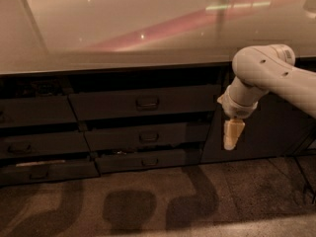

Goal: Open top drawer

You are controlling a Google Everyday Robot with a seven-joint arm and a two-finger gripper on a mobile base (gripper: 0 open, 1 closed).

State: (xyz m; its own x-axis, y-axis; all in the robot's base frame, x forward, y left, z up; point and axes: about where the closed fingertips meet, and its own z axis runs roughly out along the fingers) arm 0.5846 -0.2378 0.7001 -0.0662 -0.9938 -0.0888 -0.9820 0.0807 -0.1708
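The top drawer [143, 102] is a wide dark-grey front under the counter edge, with a small dark loop handle [146, 102] at its centre. It sits flush with the drawer fronts beside it. My gripper [232, 136] hangs pointing down from the white arm [266, 75]. It is to the right of the drawer, a little lower than its handle, and in front of the dark cabinet door. It touches nothing and holds nothing.
A pale glossy countertop [148, 28] overhangs the drawers. Two slimmer drawers [148, 137] [148, 160] lie below the top one. More drawer fronts [37, 111] stand at the left. A tall dark cabinet door [276, 132] is at the right. Patterned floor [148, 201] lies in front.
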